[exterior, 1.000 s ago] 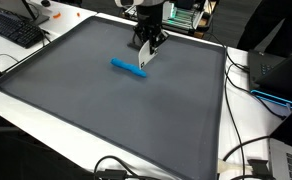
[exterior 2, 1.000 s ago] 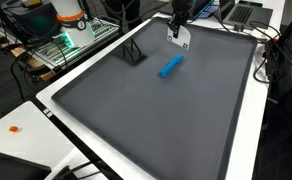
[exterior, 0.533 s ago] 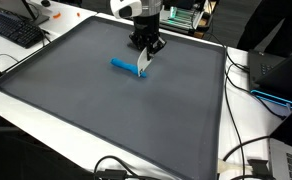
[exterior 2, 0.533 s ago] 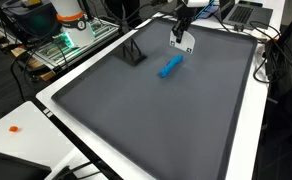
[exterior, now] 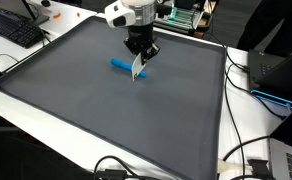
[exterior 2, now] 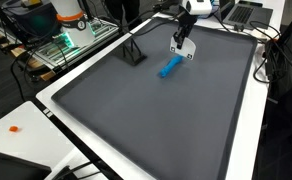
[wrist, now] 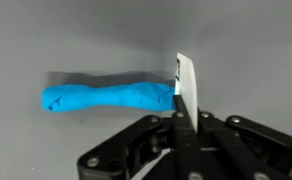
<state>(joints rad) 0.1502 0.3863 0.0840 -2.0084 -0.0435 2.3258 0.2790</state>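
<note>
A blue roll of putty lies on the dark grey mat toward its far side. My gripper hangs just above the roll's end, shut on a thin white blade that points down. In the wrist view the white blade stands on edge between the shut jaws of the gripper. Its tip sits at the right end of the blue roll; whether it touches the roll I cannot tell.
A white table rim surrounds the mat. A keyboard lies off one corner, and cables trail along a side. A small black stand sits on the mat near the roll. A laptop lies beyond the far edge.
The gripper has moved across and down with the white blade, from beside the roll to its end. The blue roll has not moved.
</note>
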